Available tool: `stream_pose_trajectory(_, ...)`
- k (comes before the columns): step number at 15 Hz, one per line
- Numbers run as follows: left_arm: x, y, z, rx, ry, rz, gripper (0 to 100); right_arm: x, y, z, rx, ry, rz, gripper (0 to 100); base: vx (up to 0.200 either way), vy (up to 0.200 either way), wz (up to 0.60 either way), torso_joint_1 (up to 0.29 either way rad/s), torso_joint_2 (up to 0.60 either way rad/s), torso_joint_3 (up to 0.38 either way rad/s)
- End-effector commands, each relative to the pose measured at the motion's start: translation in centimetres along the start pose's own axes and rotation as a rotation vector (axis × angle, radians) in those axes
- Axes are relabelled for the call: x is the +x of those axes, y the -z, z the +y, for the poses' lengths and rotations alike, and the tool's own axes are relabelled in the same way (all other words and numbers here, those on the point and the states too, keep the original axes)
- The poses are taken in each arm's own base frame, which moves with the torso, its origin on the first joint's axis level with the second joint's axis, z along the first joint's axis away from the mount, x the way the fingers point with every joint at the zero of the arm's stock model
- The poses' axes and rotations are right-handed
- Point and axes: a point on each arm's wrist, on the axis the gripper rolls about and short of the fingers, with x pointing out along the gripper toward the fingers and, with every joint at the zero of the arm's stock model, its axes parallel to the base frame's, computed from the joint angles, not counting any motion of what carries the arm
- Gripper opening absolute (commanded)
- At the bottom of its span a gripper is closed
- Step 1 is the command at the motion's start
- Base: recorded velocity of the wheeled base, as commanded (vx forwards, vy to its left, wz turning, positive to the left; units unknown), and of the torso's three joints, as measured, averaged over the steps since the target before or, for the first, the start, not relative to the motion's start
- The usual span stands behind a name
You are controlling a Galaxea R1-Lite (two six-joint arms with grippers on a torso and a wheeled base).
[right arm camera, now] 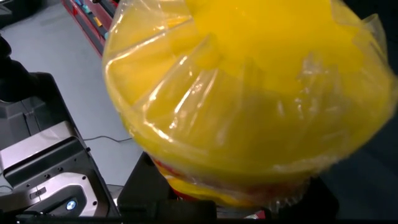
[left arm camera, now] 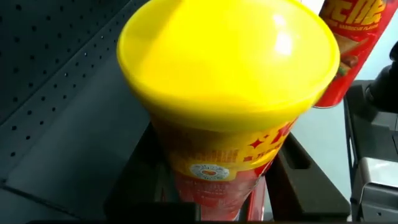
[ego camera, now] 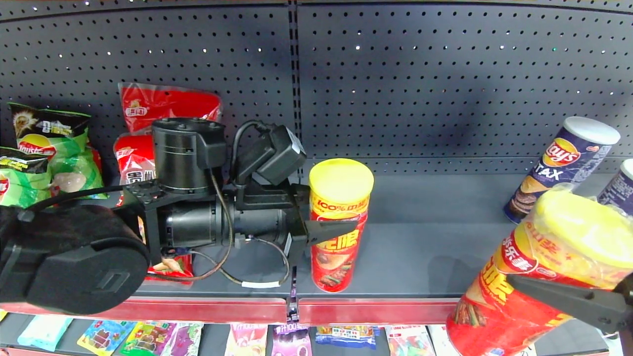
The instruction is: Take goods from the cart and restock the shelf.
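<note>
Red chip can [ego camera: 332, 267] stands upright on the shelf [ego camera: 420, 257] in the head view, our left hand [ego camera: 341, 225] clamped on it; right of it, our right hand [ego camera: 544, 282] grips a second can [ego camera: 499, 306], tilted. Left wrist view: dark fingers [left arm camera: 301, 171] flank that upright can [left arm camera: 227, 81], the second can [left arm camera: 348, 37] beyond it. Right wrist view: the second can's film-wrapped yellow lid [right arm camera: 249, 93].

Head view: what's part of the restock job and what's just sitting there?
Job:
- upright can, red with a yellow lid, on the shelf, in the left gripper
- film-wrapped can, tilted, in the right gripper

Just there:
- green chip bags
- red snack bags
- blue cans leaning at the right
- candy packs below
</note>
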Motion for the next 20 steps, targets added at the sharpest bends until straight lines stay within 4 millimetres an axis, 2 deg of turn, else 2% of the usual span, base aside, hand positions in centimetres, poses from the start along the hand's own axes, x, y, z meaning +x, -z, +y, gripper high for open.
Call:
stream_pose_trajectory(1, -0.1, 0.0, 0.0, 0.000, 0.000, -0.001, 0, 0.1, 0.1, -0.1, 0.003, -0.002, 0.006, 0, 0.000, 0.000, 0.00, 0.000, 0.00, 0.000)
stream_pose_trajectory(8, -0.3, -0.1, -0.3, -0.006, 0.012, -0.004, 0, 0.3, -0.2, -0.3, 0.002, 0.004, 0.002, 0, 0.000, 0.000, 0.00, 0.000, 0.00, 0.000)
stream_pose_trajectory(17, -0.7, 0.6, -0.6, -0.058, 0.006, 0.017, 0, 2.2, -1.8, -1.5, 0.005, 0.006, 0.006, 0, 0.000, 0.000, 0.00, 0.000, 0.00, 0.000)
stream_pose_trajectory(18, -0.7, 0.6, -0.6, -0.058, 0.006, 0.017, 100, 2.6, -1.9, -1.8, 0.007, 0.009, 0.013, 0, 0.000, 0.000, 0.00, 0.000, 0.00, 0.000)
stream_pose_trajectory(20, -0.7, 0.6, -0.7, -0.062, 0.005, 0.018, 100, 3.1, -2.2, -2.1, 0.008, 0.008, 0.017, 0, 0.000, 0.000, 0.00, 0.000, 0.00, 0.000)
